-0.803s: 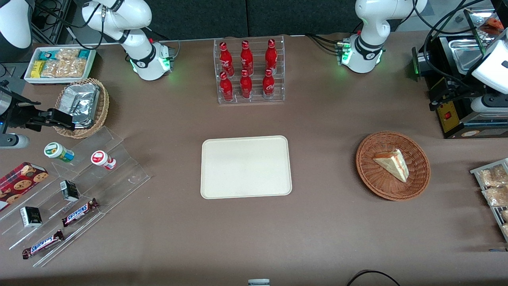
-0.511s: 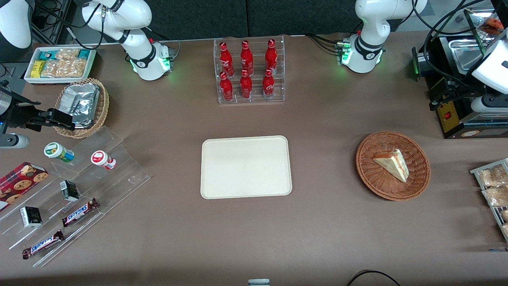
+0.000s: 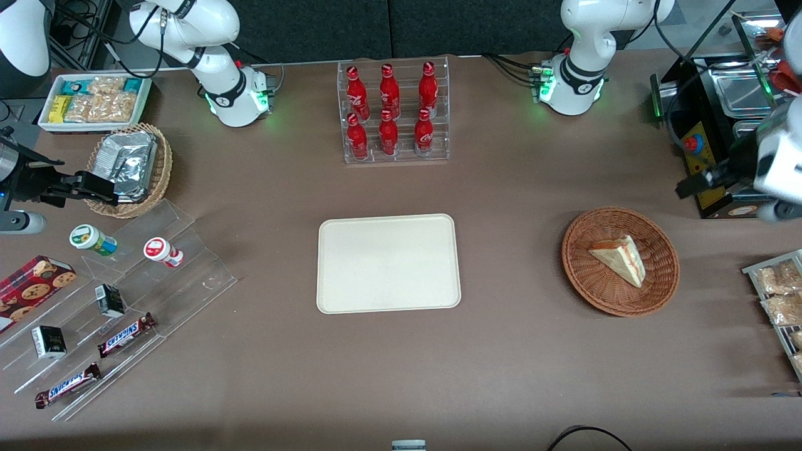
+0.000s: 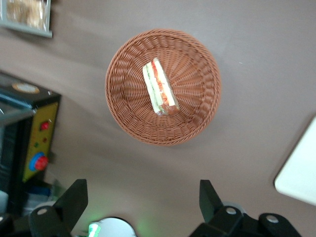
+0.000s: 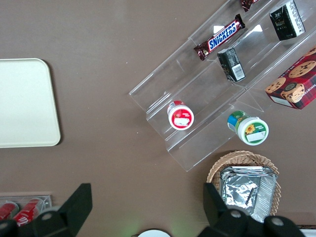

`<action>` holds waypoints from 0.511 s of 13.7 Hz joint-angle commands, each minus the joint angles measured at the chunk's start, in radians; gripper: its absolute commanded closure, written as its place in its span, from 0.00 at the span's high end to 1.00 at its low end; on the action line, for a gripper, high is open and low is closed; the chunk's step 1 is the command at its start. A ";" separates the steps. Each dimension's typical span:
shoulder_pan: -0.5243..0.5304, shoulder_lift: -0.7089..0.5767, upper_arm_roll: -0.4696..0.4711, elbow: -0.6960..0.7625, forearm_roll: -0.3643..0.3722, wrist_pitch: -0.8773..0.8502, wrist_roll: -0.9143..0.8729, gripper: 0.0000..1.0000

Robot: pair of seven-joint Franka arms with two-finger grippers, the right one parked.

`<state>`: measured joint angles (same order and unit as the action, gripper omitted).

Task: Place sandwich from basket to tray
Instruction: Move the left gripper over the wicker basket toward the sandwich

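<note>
The sandwich (image 3: 620,258), a cream wedge with red and green layers, lies in the reddish-brown wicker basket (image 3: 583,282). The left wrist view looks down on the same sandwich (image 4: 159,88) and basket (image 4: 192,118). My left gripper (image 3: 692,183) hovers above the table, a little farther from the front camera than the basket and toward the working arm's end. It (image 4: 142,197) is open with nothing between its fingers (image 4: 74,197). The cream tray (image 3: 388,263) lies mid-table with nothing on it, and its edge (image 4: 301,173) shows in the left wrist view.
A black machine with a red button (image 3: 702,144) stands close by the gripper. A rack of snack packets (image 3: 777,294) lies beside the basket at the table's end. Red bottles in a clear rack (image 3: 393,113) stand farther from the front camera than the tray.
The left arm has swung nearer to the front camera, toward the basket, uncovering the black machine. Sandwich, basket and tray have not moved.
</note>
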<state>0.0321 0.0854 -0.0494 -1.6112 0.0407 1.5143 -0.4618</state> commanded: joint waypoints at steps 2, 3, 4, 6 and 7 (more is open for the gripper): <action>-0.004 0.079 -0.003 -0.100 0.002 0.186 -0.292 1.00; -0.006 0.079 -0.003 -0.171 0.004 0.283 -0.332 1.00; -0.006 0.079 -0.003 -0.235 0.004 0.375 -0.356 1.00; -0.001 0.086 -0.003 -0.314 0.004 0.482 -0.360 1.00; -0.001 0.096 -0.001 -0.340 0.004 0.515 -0.360 1.00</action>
<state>0.0308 0.2040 -0.0517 -1.8812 0.0408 1.9672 -0.7966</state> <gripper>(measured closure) 0.000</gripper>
